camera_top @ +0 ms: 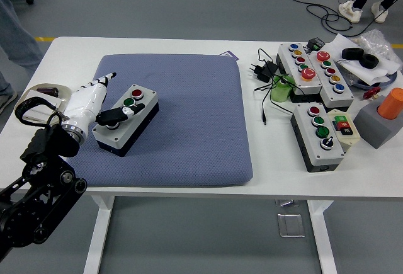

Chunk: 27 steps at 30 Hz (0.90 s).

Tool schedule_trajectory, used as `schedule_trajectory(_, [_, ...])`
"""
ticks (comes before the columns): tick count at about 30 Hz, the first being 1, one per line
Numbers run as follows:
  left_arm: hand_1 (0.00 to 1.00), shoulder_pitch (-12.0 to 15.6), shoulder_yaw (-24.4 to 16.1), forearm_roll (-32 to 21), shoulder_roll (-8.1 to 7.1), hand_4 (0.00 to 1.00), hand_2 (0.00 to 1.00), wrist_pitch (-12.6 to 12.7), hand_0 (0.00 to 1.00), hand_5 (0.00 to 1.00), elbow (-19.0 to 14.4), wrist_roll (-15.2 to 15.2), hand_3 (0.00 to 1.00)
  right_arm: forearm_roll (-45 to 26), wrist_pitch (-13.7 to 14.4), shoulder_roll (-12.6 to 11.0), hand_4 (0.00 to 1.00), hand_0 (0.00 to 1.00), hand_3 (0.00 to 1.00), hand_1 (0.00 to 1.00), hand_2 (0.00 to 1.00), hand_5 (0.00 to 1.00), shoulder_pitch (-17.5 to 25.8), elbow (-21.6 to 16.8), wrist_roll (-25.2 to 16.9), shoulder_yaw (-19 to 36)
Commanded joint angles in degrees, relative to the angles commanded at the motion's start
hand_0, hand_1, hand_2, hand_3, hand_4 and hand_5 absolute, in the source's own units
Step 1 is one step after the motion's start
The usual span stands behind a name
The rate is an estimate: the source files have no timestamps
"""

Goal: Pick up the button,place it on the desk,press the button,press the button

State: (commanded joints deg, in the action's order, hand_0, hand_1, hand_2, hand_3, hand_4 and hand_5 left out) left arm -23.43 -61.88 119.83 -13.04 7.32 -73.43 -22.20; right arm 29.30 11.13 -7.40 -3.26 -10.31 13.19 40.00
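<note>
A grey button box (pixel 126 119) with a red and a green button on top lies on the left part of the blue-grey mat (pixel 189 116). My left hand (pixel 104 107), white with black fingertips, is held open by the box's left side. Its thumb lies over the top near the green button; the index finger points away toward the far side. The hand does not grip the box or lift it. My right arm is out of view.
Several more button boxes (pixel 315 66) and cables (pixel 267 72) sit at the right of the white table (pixel 277 173). A grey block with an orange cylinder (pixel 384 119) stands at the far right. A beige tray (pixel 47 91) lies by my left wrist. A person's legs show at the top right.
</note>
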Motion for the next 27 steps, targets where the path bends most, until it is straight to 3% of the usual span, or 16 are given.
schedule_trajectory(5, [0.984, -0.05, 0.28, 0.19, 0.29, 0.998, 0.998, -1.16, 0.927, 0.866, 0.38, -0.42, 0.998, 0.38, -0.03, -0.02, 0.279, 0.627, 0.582, 0.477, 0.539, 0.022, 0.10, 0.00, 0.07, 0.17])
schedule_trajectory(9, [0.984, -0.08, 0.91, 0.58, 0.33, 0.998, 0.998, -4.68, 0.927, 0.866, 0.36, -1.40, 0.998, 1.17, 0.01, 0.07, 0.279, 0.627, 0.582, 0.477, 0.539, 0.022, 0.03, 0.00, 0.23, 0.66])
schedule_trajectory(15, [0.987, -1.10, 1.94, 3.91, 0.89, 0.998, 0.998, -6.98, 0.919, 0.852, 1.07, -4.75, 0.998, 1.73, 0.06, 0.09, 0.279, 0.627, 0.582, 0.477, 0.539, 0.022, -0.06, 0.00, 0.23, 1.21])
schedule_trajectory(16, [0.974, -1.15, 1.98, 4.06, 0.92, 0.998, 0.998, -7.03, 0.858, 0.734, 1.09, -4.95, 0.998, 1.78, 0.06, 0.09, 0.279, 0.627, 0.582, 0.477, 0.539, 0.022, -0.07, 0.00, 0.24, 1.24])
schedule_trajectory(21, [0.974, -2.29, 2.78, 6.20, 1.29, 0.998, 0.998, -9.60, 0.858, 0.734, 2.41, -7.47, 0.998, 1.55, 0.10, -0.01, 0.279, 0.627, 0.582, 0.477, 0.539, 0.022, -0.33, 0.00, 0.17, 1.10])
schedule_trajectory(22, [0.963, -2.61, 2.90, 6.75, 1.37, 0.987, 0.998, -10.60, 0.843, 0.567, 2.80, -7.74, 0.998, 1.65, 0.14, -0.06, 0.279, 0.627, 0.582, 0.477, 0.539, 0.022, -0.43, 0.00, 0.14, 1.21])
schedule_trajectory(27, [0.963, -3.33, 3.30, 8.19, 1.53, 0.987, 0.998, -10.63, 0.843, 0.567, 3.71, -8.63, 0.998, 1.80, 0.52, -0.12, 0.280, 0.627, 0.582, 0.477, 0.539, 0.022, -0.48, 0.00, 0.06, 1.49])
